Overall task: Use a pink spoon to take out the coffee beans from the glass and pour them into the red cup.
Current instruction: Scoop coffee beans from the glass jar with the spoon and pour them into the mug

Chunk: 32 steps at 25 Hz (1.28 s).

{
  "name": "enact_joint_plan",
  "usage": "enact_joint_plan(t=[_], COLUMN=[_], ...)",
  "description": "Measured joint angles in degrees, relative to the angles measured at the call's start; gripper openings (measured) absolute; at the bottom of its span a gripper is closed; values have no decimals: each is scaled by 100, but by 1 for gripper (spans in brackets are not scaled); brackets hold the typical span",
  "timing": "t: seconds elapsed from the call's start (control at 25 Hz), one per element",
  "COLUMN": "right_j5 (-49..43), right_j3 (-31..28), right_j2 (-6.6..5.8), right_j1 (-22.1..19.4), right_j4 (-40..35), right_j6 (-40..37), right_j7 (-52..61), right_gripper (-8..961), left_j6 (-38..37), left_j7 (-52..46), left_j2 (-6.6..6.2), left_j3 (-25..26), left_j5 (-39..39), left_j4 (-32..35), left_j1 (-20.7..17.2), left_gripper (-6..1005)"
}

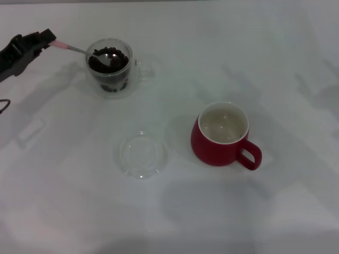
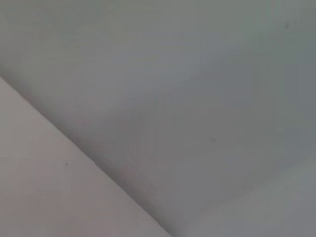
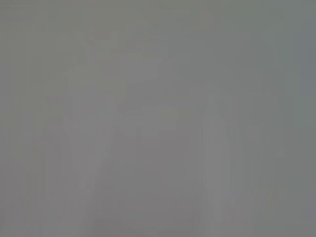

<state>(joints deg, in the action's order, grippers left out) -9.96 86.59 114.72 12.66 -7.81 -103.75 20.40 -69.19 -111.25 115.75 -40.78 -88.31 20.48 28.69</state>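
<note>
At the upper left of the head view my left gripper (image 1: 46, 42) is closed on the pale handle of the pink spoon (image 1: 79, 50). The spoon reaches rightward so its metal bowl lies among the coffee beans (image 1: 108, 62) in the glass (image 1: 110, 66), which stands just right of the gripper, in the upper left of the frame. I judge the step in hand to be the scoop: I should sink the bowl under the heap, then level it before lifting, and clear the glass rim without knocking it, since the glass looks light enough to slide. The carry to the red cup (image 1: 225, 135), right of centre and well apart from the glass, should be slow and flat so no beans roll off.

Counting left to right: one spoon, one glass of beans too many to count, one flat clear glass dish (image 1: 142, 154) low in the middle, one red cup, its cream inside showing no beans. My right gripper is out of view; both wrist views show only blank grey.
</note>
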Motion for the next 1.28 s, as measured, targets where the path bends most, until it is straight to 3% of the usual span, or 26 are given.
enact_joint_plan(t=[0.56,0.88,0.92,1.28], right_j5=[-8,-41,-42,-42], right_j3=[-3,0,4,23], right_j2=[-4,-4,-3,7], right_j1=[-36,-13,-11,-37], right_j4=[25,25,25,25], right_j6=[-1,-4,-4,-26], right_j7=[-31,-35,-35,-37], right_gripper=[871,871,871,871], left_j6=[-689,-1001,-1039,-1058], left_j7=[-28,-49,-92,-205], left_j2=[26,127,186,303], left_j3=[-48,-97,-222,-684], left_j5=[313,-141,-196,-183], left_j4=[-115,-140,-151,-336], left_j1=[-197,171,303,787], left_gripper=[129,129,129,129])
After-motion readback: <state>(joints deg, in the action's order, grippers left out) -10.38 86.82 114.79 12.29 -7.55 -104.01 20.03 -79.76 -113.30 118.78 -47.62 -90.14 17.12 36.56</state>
